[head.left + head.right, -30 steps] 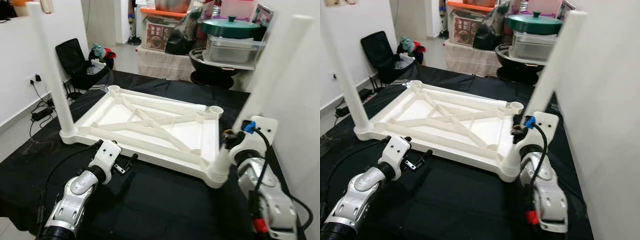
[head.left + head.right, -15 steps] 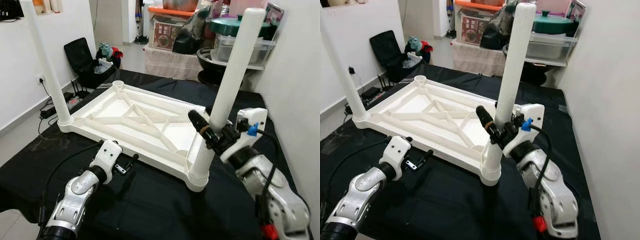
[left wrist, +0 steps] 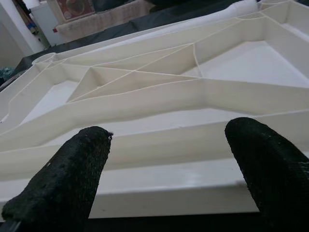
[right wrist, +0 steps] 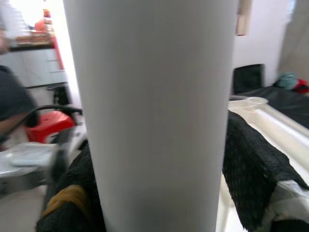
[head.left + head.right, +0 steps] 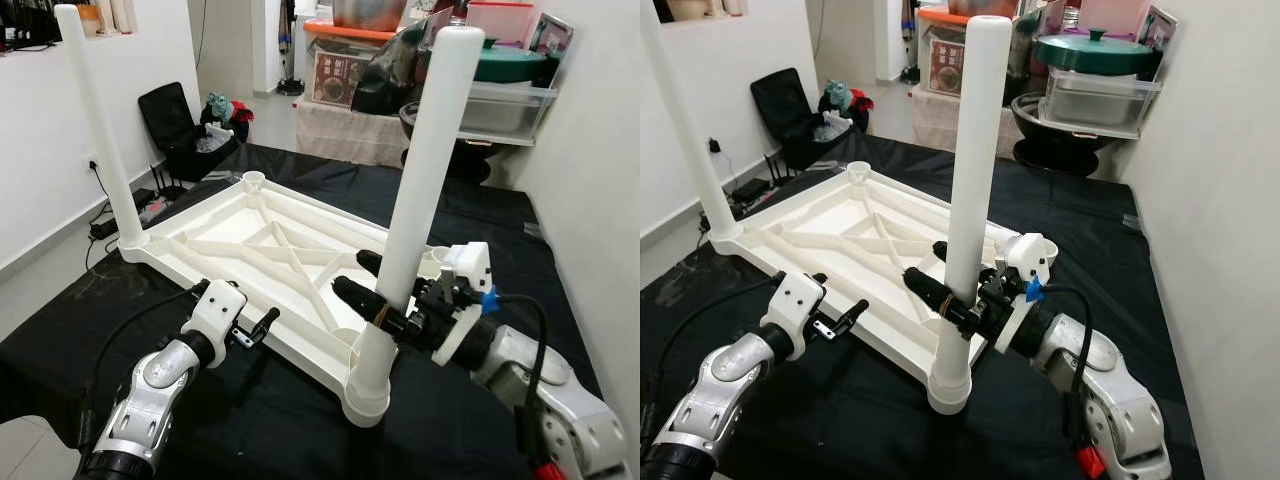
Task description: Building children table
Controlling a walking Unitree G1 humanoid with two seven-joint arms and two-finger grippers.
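A white children's table top [image 5: 265,250] lies upside down on the black-covered table [image 5: 290,420]. One white leg [image 5: 97,130] stands in its left corner. A second leg [image 5: 425,170] stands in the near corner socket [image 5: 366,385]. My right gripper [image 5: 355,278] is shut on this second leg low down, one black finger on each side; in the right wrist view the leg [image 4: 154,111] sits between the fingers [image 4: 251,169]. My left gripper [image 5: 258,325] is open beside the top's front rim [image 3: 159,188], touching nothing. A far corner socket [image 5: 253,180] holds no leg.
A white wall [image 5: 600,170] rises close on the right. Behind the table are stacked bins, a pot with a green lid [image 5: 1095,50] and a cloth-covered stand. A black chair with clothes [image 5: 185,125] and floor cables [image 5: 110,225] lie to the left.
The camera has shifted. My right arm swung leftward, and its fingers now show on both sides of the near leg. The table's near corner sits closer to me. The left arm barely moved.
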